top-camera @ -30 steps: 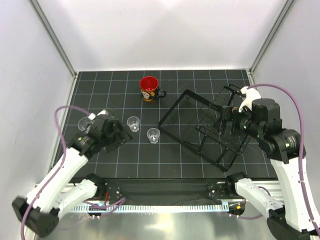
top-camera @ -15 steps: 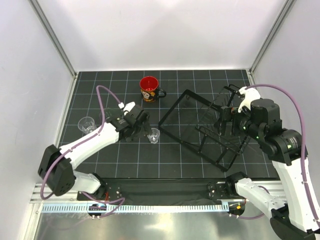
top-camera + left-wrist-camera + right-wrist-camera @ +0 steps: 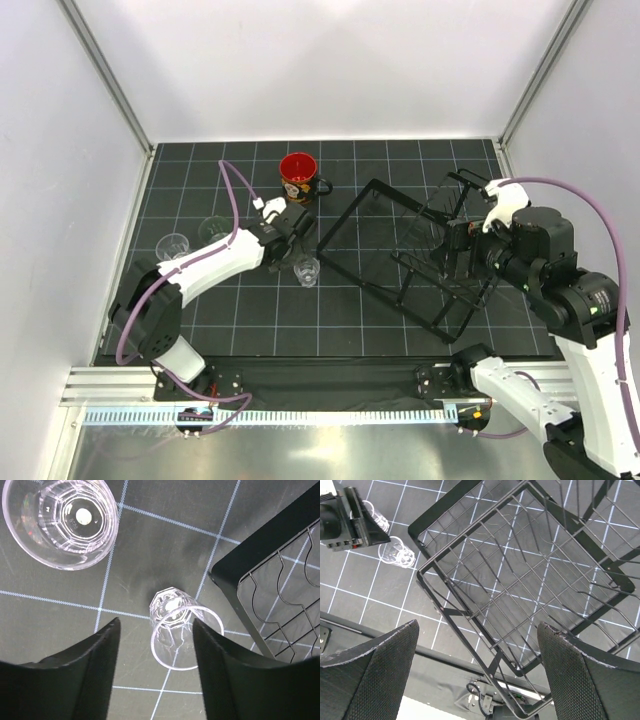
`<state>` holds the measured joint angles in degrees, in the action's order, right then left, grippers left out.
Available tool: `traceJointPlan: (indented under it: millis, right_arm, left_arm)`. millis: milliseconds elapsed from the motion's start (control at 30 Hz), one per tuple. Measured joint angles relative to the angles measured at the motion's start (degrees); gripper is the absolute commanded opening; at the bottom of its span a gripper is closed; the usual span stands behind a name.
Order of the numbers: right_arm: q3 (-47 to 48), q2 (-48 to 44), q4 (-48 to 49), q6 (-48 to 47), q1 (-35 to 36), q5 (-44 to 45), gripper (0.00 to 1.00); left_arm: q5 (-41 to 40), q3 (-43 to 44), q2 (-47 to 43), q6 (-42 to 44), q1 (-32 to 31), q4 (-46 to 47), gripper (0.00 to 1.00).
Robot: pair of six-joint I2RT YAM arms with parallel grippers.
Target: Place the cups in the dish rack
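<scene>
Left gripper (image 3: pixel 156 629): has swung in from 9 o'clock; jaws apart, narrowing around a tumbler (image 3: pixel 176 630); first pick looks imminent. Right gripper (image 3: pixel 477 626): wide apart, empty, over rack (image 3: pixel 255 542).

The light is bright and soft all over. The white walls (image 3: pixel 330 70) glow pale. Shadows on the dark table (image 3: pixel 350 330) are faint. The metal strip (image 3: pixel 320 452) along the table's near edge shines. In the left wrist view a clear cup (image 3: pixel 60 522) sparkles with little white spots, and the black fingers (image 3: pixel 75 680) look blurry.
</scene>
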<state>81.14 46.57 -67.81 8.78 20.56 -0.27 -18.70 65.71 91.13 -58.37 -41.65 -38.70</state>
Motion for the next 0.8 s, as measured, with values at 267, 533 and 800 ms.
traceJointPlan:
  millis: [267,533,800]
  right_arm:
    - [-0.74,-1.18,0.44,3.28,1.27,2.32,1.00]
    - [0.04,0.81,-0.50,4.52,1.62,0.70,1.00]
    - [0.04,0.83,-1.88,2.19,1.77,2.82,1.00]
  left_arm:
    - [-0.22,-1.05,0.02,-0.94,0.00,0.70,0.54]
    - [0.39,-4.52,0.04,-1.64,0.00,2.60,0.41]
    - [2.40,-7.21,0.04,-1.57,0.00,6.29,0.19]
